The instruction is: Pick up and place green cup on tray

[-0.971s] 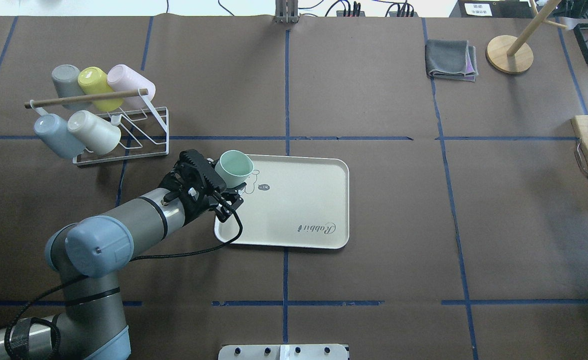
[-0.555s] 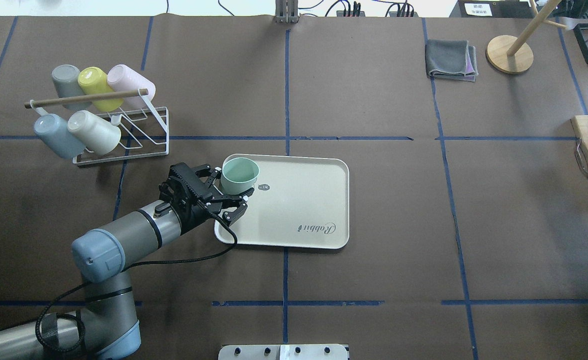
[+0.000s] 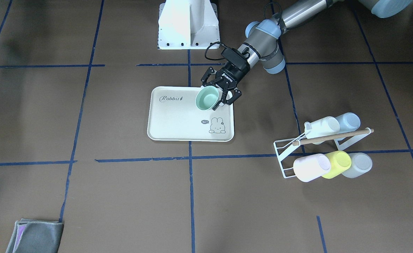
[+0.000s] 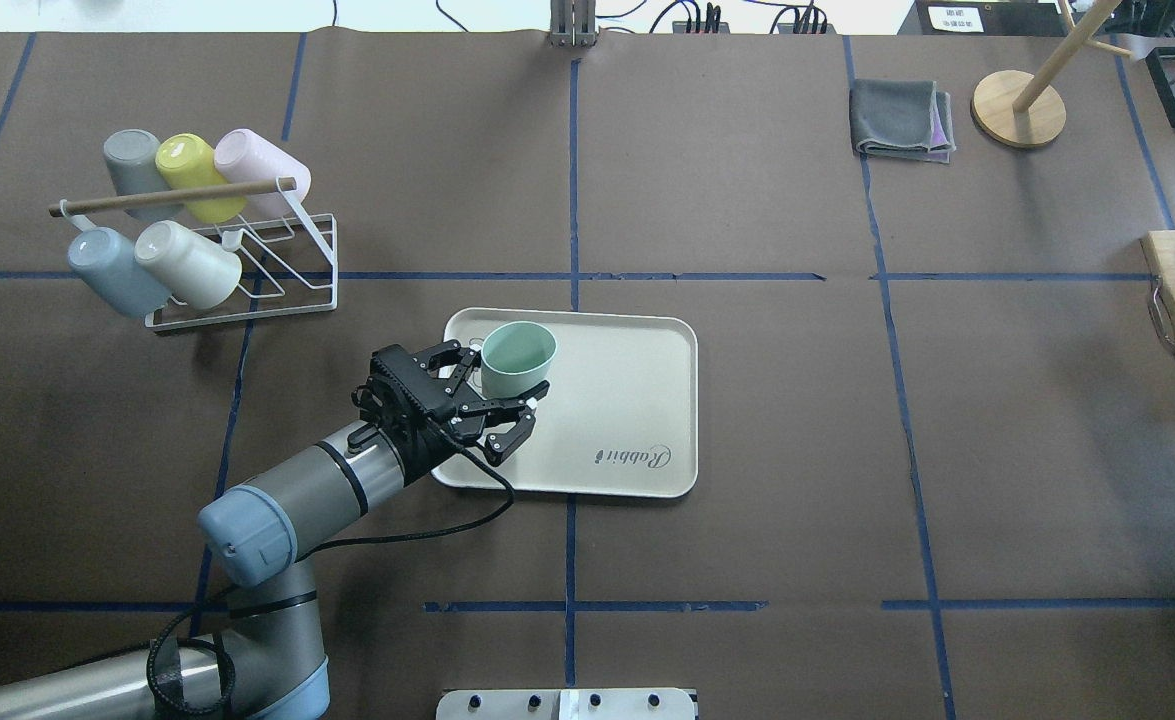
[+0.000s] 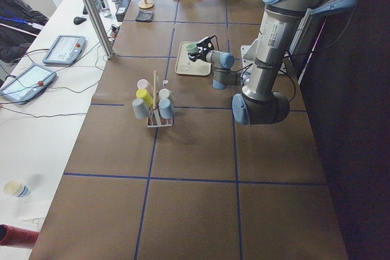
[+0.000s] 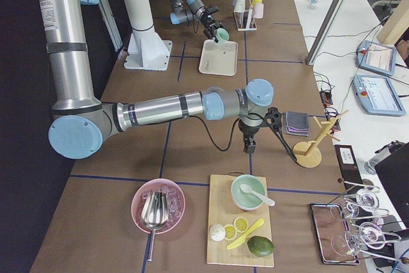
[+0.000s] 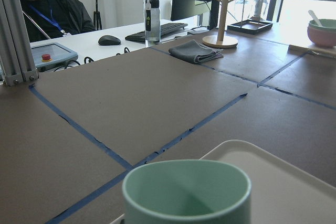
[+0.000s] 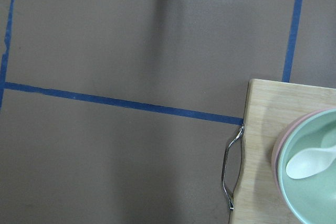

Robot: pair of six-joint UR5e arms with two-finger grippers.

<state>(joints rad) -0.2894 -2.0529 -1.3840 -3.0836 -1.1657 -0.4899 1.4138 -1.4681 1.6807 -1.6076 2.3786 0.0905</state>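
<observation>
The pale mint-green cup (image 4: 517, 355) stands upright, mouth up, over the left end of the cream "Rabbit" tray (image 4: 627, 400). My left gripper (image 4: 508, 372) reaches in from the left and is shut on the cup, one finger on each side of its wall. I cannot tell whether the cup's base touches the tray. The front-facing view shows the cup (image 3: 206, 98) in the gripper (image 3: 220, 92) over the tray (image 3: 171, 119), near the bunny drawing. The left wrist view shows the cup's rim (image 7: 186, 190) close below the camera. My right gripper (image 6: 247, 147) is open.
A white wire rack (image 4: 247, 290) with grey, yellow, pink, blue and cream cups stands at the far left. A folded grey cloth (image 4: 902, 120) and a wooden stand (image 4: 1017, 108) lie at the far right. A wooden board (image 8: 262, 145) with a bowl is under the right wrist.
My left gripper has moved right with the green cup, from the tray's left edge to further over the tray. The cup has gone from tilted to upright.
</observation>
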